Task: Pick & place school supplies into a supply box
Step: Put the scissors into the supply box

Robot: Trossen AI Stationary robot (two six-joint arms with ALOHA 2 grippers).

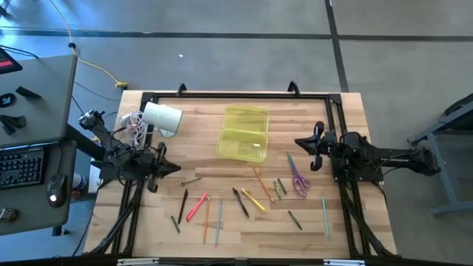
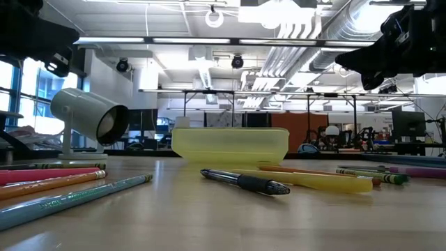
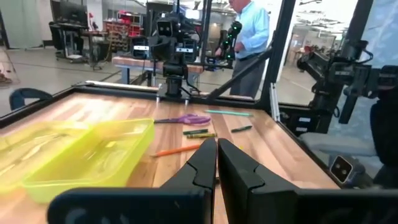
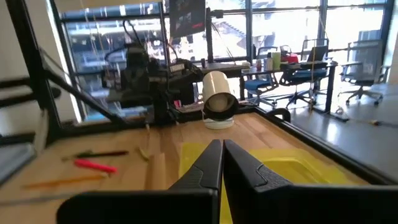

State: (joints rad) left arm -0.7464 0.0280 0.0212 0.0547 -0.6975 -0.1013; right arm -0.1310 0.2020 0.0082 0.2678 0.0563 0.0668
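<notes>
The supply box [image 1: 242,133], shallow and yellow-green, lies open in two halves at the table's middle, toward the far side; it also shows in the low view [image 2: 230,145]. School supplies lie flat on the wood nearer the front edge: a pink pen [image 1: 196,207], a dark pen [image 1: 241,201], a yellow one [image 1: 253,199], an orange pencil [image 1: 260,177] and purple scissors [image 1: 298,177]. My left gripper [image 1: 177,168] points level from the left, shut and with nothing in it [image 3: 217,144]. My right gripper [image 1: 298,142] points level from the right, beside the box, shut and with nothing in it [image 4: 222,144].
A white cylinder [image 1: 161,118] with cables stands at the far left of the table. A black frame [image 1: 236,94] runs along the table's edges. A desk with a keyboard [image 1: 22,166] stands left of the table. A person [image 3: 249,37] stands beyond the table's right side.
</notes>
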